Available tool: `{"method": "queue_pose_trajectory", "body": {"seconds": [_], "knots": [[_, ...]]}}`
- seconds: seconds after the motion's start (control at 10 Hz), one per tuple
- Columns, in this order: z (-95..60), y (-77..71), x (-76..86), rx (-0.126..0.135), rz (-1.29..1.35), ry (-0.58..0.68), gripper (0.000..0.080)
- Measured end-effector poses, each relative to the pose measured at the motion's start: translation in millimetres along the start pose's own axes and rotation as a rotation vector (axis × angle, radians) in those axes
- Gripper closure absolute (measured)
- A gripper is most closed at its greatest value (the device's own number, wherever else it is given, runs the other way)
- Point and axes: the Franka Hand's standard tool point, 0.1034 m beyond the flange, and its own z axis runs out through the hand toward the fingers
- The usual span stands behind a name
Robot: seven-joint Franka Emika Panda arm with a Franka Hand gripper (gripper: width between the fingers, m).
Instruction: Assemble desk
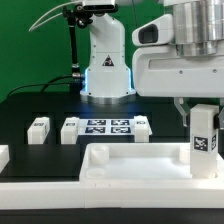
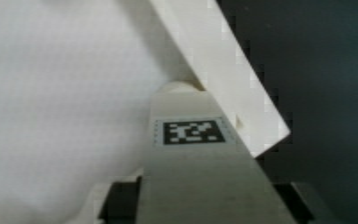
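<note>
The black bench (image 1: 30,105) carries the desk top (image 1: 135,165), lying flat. Behind the desk top lies the marker board (image 1: 105,127). Over the desk top's corner on the exterior view's right, the end effector (image 1: 203,108) is clenched on an upright leg (image 1: 205,138), its lower end at the rim. Loose legs (image 1: 38,127) lie behind the desk top, flanking the marker board.

My arm (image 1: 105,62) rises from its base at the back, and my wrist (image 1: 185,50) sits high on the exterior view's right, pointing down. My tool (image 1: 203,106) hangs vertical, both fingers (image 2: 123,203) clamped on an upright leg (image 1: 205,140).
</note>
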Motion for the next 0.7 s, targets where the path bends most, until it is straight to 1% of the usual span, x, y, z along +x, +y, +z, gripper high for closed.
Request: {"method": "queue_pose_trajectory", "body": {"seconds": [0.1, 0.3, 0.5, 0.7], "knots": [[0.6, 1.1, -2.3, 0.021, 0.204, -0.012, 0.0510], [1.7, -1.5, -5.3, 0.045, 0.527, -0.057, 0.0509], [1.4, -0.6, -7.3, 0.032, 0.607, -0.075, 0.0509], [2.1, -2.2, -8.1, 0.035, 0.701, -0.079, 0.0509]]}}
